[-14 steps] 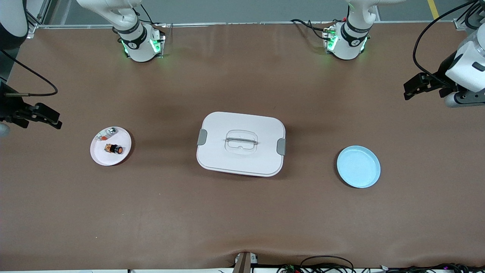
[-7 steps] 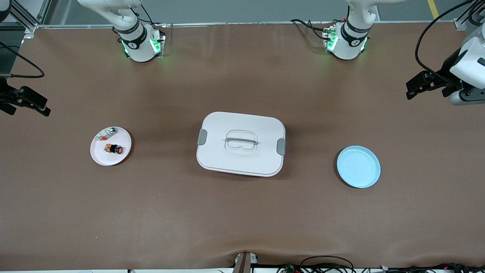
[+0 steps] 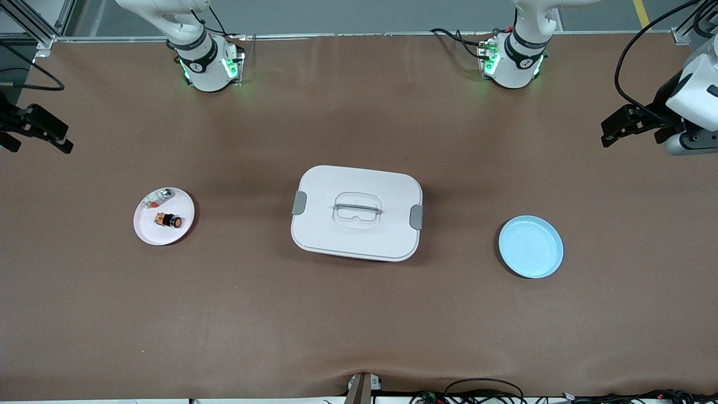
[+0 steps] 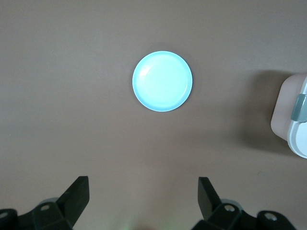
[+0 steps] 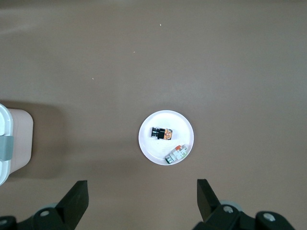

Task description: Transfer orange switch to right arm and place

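Our right gripper (image 3: 42,132) is hanging wide open and empty over the desk's edge at the right arm's end, and our left gripper (image 3: 620,126) is waiting just as open and empty over the edge at the left arm's end. We are finding the orange switch (image 3: 169,220) lying on its side in the small white plate (image 3: 147,229), which is sitting toward the right arm's end of the desk, with a small silver-and-clear part (image 3: 158,197) sharing that plate nearer the bases. The switch's long axis is running roughly along the desk's length, its orange button end pointing toward the white lidded box (image 3: 357,212) at the middle. We are judging the right arm to be much the nearer one; the left gripper is standing well apart from the switch, nearer the empty blue plate (image 3: 530,247).
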Available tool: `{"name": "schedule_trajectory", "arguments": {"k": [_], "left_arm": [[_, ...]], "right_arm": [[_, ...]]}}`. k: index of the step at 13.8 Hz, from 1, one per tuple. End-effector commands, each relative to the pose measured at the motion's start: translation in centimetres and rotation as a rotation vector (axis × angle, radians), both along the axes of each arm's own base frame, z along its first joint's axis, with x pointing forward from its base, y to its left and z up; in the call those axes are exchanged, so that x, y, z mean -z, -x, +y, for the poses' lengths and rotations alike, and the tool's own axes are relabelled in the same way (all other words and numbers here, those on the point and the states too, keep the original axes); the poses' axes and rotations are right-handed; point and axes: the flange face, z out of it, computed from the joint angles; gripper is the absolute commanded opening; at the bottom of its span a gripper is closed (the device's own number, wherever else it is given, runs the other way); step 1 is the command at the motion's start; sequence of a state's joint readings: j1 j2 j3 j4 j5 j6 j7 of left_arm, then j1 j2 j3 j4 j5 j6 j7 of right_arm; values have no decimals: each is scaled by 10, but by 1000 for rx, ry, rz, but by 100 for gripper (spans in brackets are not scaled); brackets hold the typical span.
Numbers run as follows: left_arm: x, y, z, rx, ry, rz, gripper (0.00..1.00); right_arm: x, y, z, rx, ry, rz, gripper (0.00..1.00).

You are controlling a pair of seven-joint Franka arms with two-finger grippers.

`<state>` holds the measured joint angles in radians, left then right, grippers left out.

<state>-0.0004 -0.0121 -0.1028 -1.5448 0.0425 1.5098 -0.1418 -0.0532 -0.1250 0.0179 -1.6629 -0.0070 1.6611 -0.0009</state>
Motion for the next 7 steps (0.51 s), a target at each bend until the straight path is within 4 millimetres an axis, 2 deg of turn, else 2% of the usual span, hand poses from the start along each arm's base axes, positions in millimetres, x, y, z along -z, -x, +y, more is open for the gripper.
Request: {"name": "schedule_trajectory", "arguments": {"k": [1,3,7], "left_arm": [[-8,3,-1,8,15,-1,100],[-7,3,-1,11,15,1,100],[-7,2,0,11,16,2,100]], "right_arm": [[1,43,11,-20,-6,-49,100],[-6,48,13,-23,-8,-12,100],[-6,53,8,-16,-11,25,100]]}}
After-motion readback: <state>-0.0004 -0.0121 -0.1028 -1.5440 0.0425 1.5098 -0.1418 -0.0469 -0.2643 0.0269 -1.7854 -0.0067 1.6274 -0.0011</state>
